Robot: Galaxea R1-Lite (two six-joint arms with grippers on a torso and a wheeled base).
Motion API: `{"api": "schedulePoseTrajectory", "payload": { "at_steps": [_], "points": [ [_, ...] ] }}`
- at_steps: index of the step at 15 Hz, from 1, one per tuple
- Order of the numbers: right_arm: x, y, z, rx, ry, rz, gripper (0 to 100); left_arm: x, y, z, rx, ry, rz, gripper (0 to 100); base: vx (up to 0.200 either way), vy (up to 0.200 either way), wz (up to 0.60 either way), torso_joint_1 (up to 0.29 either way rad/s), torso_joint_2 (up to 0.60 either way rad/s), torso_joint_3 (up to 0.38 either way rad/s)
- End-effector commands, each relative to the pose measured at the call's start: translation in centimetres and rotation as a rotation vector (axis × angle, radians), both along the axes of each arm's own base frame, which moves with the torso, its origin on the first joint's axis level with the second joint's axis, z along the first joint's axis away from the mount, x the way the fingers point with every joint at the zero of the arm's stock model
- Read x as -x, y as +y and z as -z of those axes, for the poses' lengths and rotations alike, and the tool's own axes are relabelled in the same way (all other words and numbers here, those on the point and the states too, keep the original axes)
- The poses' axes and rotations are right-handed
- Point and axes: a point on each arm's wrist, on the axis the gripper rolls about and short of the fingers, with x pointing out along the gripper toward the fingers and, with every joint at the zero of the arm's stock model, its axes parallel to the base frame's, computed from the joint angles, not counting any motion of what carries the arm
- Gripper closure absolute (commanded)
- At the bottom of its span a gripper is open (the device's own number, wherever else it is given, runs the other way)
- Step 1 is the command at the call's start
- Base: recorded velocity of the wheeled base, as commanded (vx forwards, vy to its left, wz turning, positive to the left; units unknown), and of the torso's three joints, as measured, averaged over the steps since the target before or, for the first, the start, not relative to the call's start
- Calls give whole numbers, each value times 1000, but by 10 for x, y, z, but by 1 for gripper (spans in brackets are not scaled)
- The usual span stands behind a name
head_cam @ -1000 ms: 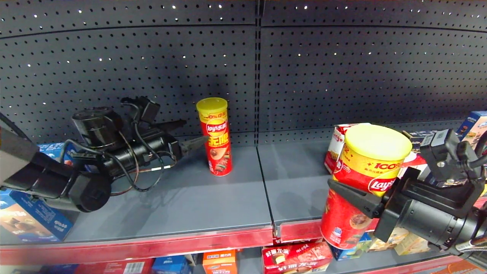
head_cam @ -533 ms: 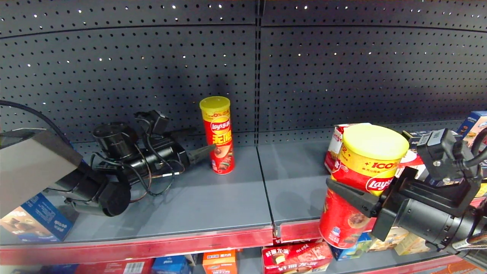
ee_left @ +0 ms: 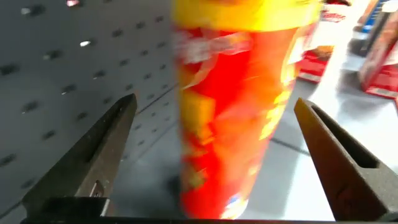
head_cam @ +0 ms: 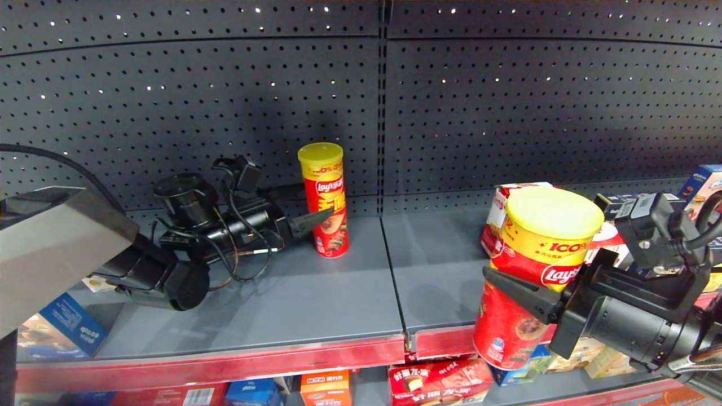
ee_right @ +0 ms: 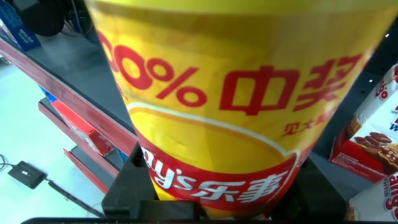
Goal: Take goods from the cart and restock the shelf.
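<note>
Right gripper [head_cam: 530,296] clamped on held chip can [head_cam: 544,248]: red body, yellow band and lid, slightly tilted, over red front lip of grey shelf [head_cam: 293,304]. Farther back, standing chip can [head_cam: 327,197], same colours, upright near dark pegboard [head_cam: 225,84]. Left gripper [head_cam: 317,202] spread wide, fingers on either side of it, not touching.

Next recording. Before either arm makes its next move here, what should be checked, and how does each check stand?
1. Upright standing can on the shelf: ok.
2. Open left gripper, one finger each side of the standing can: ok.
3. Grip of right gripper on the held can: ok, though it tilts.
4. Base of held can over the shelf: not ok; it shows in front of the red front edge.
5. Bare shelf between standing can and snack boxes: ok.
6. Left fingers clear of the back panel: cannot tell.
</note>
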Motion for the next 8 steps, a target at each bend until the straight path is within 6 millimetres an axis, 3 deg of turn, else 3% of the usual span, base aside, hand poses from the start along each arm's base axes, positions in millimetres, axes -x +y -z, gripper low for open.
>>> {"api": "schedulePoseTrajectory", "payload": {
  "at_steps": [1, 4, 8],
  "points": [
    [-2, 1, 1, 3, 3, 2, 100, 3, -11, -2, 1, -6, 29, 0, 0, 0, 0, 0, 0, 0],
    [-2, 1, 1, 2, 2, 4, 100, 5, -24, -2, 0, 4, 60, 0, 0, 0, 0, 0, 0, 0],
    [-2, 0, 2, 4, 4, 7, 100, 1, -27, -7, -1, 6, 60, 0, 0, 0, 0, 0, 0, 0]
  ]
}}
